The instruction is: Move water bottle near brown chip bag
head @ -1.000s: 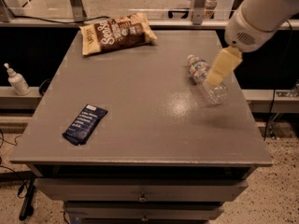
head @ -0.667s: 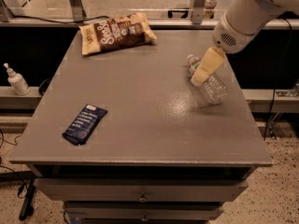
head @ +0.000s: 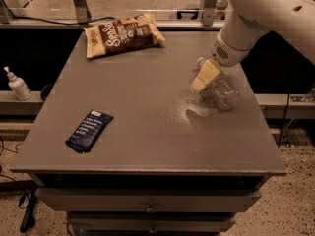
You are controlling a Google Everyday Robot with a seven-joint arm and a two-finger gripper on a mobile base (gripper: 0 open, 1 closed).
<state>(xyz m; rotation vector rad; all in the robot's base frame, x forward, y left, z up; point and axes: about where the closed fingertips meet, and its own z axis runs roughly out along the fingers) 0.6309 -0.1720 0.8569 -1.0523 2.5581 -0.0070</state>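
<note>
The water bottle (head: 222, 88) lies on its side on the right part of the grey table (head: 142, 132), its white cap pointing to the back left. The gripper (head: 204, 77) hangs from the white arm directly over the bottle's neck end and hides the label. The brown chip bag (head: 123, 35) lies flat at the table's back, left of centre, far from the bottle.
A small dark blue bar wrapper (head: 89, 131) lies at the front left of the table. A white pump bottle (head: 16, 84) stands on a ledge left of the table. Drawers sit under the table's front edge. Metal posts stand behind the table.
The arm has swung left and lower, bringing the gripper from the bottle's right side over to its neck end. The bottle, bag and wrapper have not moved.
</note>
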